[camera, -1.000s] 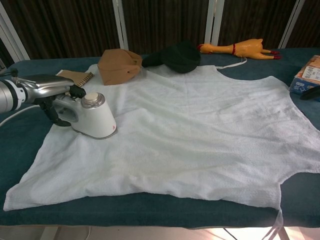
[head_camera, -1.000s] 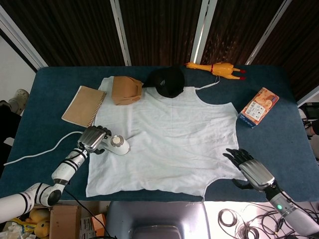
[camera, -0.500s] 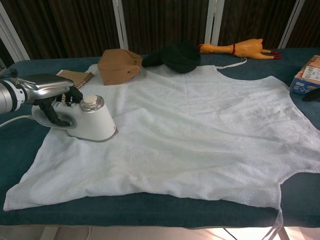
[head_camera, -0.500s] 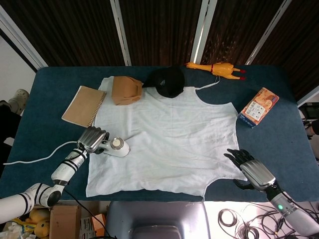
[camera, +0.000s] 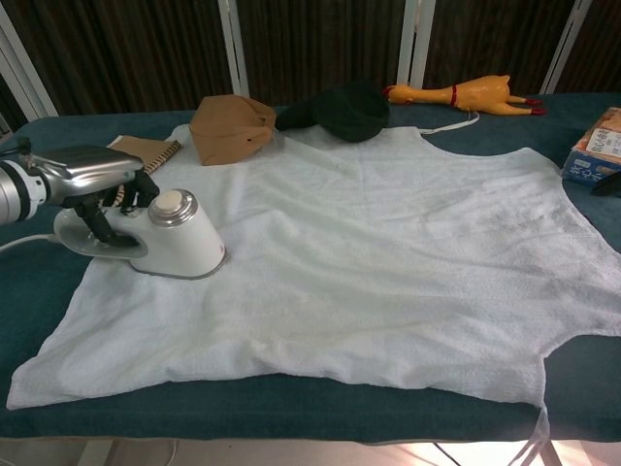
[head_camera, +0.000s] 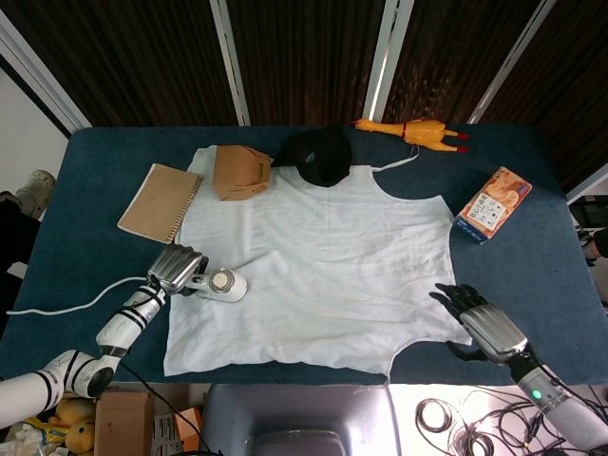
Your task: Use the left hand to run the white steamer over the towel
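Blue tabletop lay under the white towel. The left hand, fingers wrapped round the handle, had drawn the white steamer slightly toward the towel's front edge, suggesting a stroke underway. The right hand rested spread, holding nothing.

Counter: dark blue, plain. Towel: white, unpatterned. Steamer: white body with a silver round cap. Left hand: silver back, black fingers. Right hand: same silver and black. Notebook, upper left: tan cover. Pouch: brown. Cap: black. Rubber chicken, top: yellow with red. Box, right: orange, blue base.
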